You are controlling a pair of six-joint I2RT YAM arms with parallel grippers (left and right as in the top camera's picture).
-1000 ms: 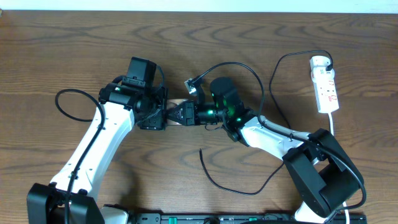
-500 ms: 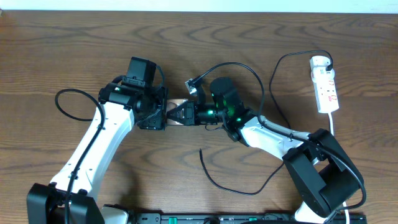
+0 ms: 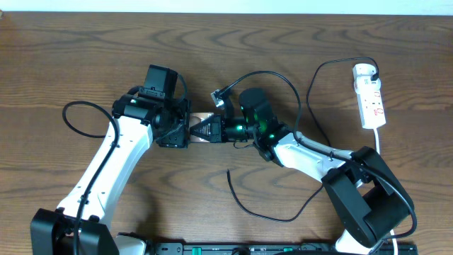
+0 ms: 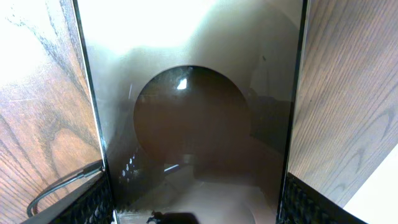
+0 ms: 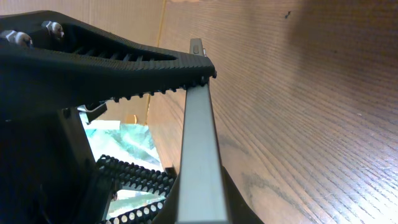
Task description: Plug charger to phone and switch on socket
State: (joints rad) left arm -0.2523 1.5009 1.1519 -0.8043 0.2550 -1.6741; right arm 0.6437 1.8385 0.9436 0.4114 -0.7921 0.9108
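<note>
The phone [image 4: 193, 93], a glossy brownish-grey slab, fills the left wrist view. My left gripper [image 4: 196, 210] is shut on it across its width, one finger [image 4: 93, 202] on each long side. From overhead only a brown strip of the phone [image 3: 202, 117] shows between my left gripper [image 3: 182, 132] and my right gripper [image 3: 197, 130]. In the right wrist view my right gripper [image 5: 200, 93] is shut on the phone's thin grey edge [image 5: 200, 162], its toothed upper finger [image 5: 124, 65] pressed on top. The charger's black cable [image 3: 283, 218] lies on the table with its free end [image 3: 228, 172] loose. The white socket [image 3: 371, 95] lies at the far right.
A black plug [image 3: 373, 71] sits in the socket's far end, and a white cord [image 3: 379, 142] trails from its near end. The right arm's thicker black cable [image 3: 283, 81] arches over the table's middle. The left arm's cable [image 3: 71, 117] loops at the left.
My right gripper has closed onto the phone's edge. The left gripper and the phone have stayed put.
</note>
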